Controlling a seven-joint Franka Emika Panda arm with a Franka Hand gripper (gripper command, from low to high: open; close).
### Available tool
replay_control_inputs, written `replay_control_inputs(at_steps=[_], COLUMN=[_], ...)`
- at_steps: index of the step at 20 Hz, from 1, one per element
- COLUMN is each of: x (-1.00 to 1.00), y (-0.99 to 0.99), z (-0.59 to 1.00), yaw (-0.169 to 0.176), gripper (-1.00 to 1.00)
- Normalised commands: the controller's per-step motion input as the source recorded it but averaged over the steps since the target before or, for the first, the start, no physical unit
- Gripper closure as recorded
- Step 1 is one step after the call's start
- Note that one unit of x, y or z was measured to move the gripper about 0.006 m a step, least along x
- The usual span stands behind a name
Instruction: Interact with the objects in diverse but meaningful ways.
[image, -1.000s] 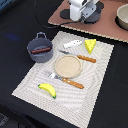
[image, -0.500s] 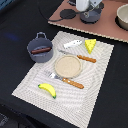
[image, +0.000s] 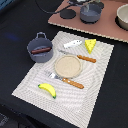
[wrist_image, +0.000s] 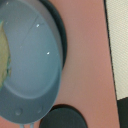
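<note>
On the striped placemat (image: 95, 85) a grey-blue handled pot (image: 35, 57) holds a dark brown bar (image: 41, 50). A white-and-blue tool (image: 73, 43) and a yellow cheese wedge (image: 90, 45) lie at the mat's far edge. A yellow banana (image: 47, 90) lies at its near edge. My gripper (image: 91, 5) hangs far from them, over a second grey pot (image: 90, 14) on the pink board (image: 107, 27). The left part of the wrist view is filled by that pot's inside (wrist_image: 30, 65). My fingers do not show there, and the exterior view is too small to show the jaws.
A round tan plate (image: 67, 66) sits mid-mat between an orange-handled knife (image: 80, 57) and fork (image: 67, 81). On the pink board are a black disc (image: 67, 14), also in the wrist view (wrist_image: 62, 117), and a beige bowl (image: 123, 17). Dark table surrounds the mat.
My arm has shifted a little towards the exterior view's right over the pink board. The things on the placemat have not moved.
</note>
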Motion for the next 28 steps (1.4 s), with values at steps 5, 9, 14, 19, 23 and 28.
replay_control_inputs(at_steps=[5, 9, 14, 19, 23, 28], x=[0.02, -0.15, -0.37, -0.47, -0.50, -0.61], y=[-0.92, -0.91, -0.68, -0.41, -0.32, -0.38], z=[0.02, -0.10, -0.06, 0.02, -0.04, -0.10], yaw=[-0.025, -0.019, -0.014, -0.009, -0.010, -0.028], gripper=[-1.00, -1.00, -1.00, -1.00, -1.00, -1.00])
